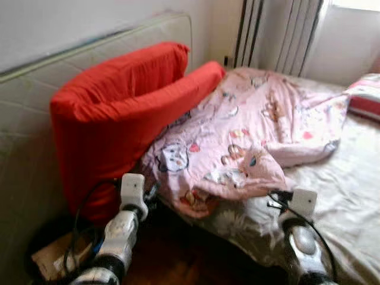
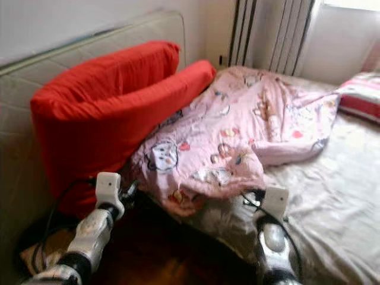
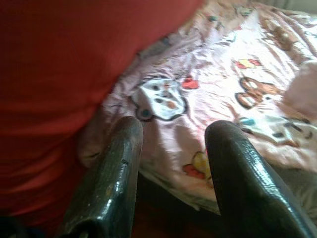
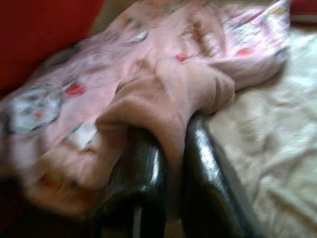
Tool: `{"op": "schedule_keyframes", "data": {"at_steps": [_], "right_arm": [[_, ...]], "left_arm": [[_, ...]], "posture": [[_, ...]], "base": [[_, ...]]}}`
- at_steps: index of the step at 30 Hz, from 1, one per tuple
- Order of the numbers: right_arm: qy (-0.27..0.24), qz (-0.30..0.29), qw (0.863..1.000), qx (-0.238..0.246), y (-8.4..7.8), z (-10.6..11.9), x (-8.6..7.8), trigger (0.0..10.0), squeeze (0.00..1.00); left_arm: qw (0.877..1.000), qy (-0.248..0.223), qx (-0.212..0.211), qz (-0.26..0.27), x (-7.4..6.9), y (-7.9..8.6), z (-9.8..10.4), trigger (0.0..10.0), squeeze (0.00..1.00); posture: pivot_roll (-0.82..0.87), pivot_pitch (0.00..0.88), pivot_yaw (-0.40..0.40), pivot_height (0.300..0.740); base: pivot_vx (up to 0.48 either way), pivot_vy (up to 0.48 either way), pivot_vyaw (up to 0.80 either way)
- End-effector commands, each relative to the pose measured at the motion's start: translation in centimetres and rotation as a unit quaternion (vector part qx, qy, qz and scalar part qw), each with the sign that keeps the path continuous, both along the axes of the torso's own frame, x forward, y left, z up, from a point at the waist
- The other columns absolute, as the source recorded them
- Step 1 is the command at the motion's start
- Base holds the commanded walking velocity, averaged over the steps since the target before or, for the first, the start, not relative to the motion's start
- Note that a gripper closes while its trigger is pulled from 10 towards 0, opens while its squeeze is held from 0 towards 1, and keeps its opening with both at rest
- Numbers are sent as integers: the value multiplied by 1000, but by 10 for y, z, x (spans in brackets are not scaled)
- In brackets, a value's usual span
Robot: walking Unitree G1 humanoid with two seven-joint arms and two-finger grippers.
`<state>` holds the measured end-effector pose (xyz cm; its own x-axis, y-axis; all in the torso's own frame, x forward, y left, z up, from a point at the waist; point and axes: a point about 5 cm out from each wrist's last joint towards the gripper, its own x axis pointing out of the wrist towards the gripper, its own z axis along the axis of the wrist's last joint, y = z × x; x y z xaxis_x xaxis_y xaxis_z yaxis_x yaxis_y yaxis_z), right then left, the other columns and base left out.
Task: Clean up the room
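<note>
We stand at the edge of a bed (image 1: 350, 196) where a pink cartoon-print blanket (image 1: 249, 130) lies crumpled across the pale sheet, its left side against a big red cushion (image 1: 113, 113) propped on an upended mattress (image 1: 24, 148). Our right gripper (image 4: 171, 148) is clenched on a fold of the blanket's near edge — fabric pinched between both fingers. Our left gripper (image 3: 171, 144) hovers released, fingers apart, just before the blanket's corner beside the cushion. A striped pillow (image 1: 365, 95) lies far right.
</note>
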<state>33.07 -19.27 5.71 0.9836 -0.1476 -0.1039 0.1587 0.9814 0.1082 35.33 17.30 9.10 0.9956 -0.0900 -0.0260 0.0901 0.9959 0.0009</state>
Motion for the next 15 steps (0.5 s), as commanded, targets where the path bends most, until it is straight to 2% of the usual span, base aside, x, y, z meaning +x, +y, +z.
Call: {"op": "schedule_keyframes", "data": {"at_steps": [1, 15], "right_arm": [[-9, -11, 1000, -1, -5, 3, 0, 10000, 0], [-24, -27, 999, -4, -8, 6, 0, 10000, 0]], "left_arm": [[1000, 6, -1, -5, -1, -3, -3, 10000, 0], [1000, 5, 0, -3, -1, -2, -3, 10000, 0]], "posture": [[-27, 93, 28, 740], [-26, 92, 27, 740]], "base": [[-277, 0, 0], [-279, 0, 0]]}}
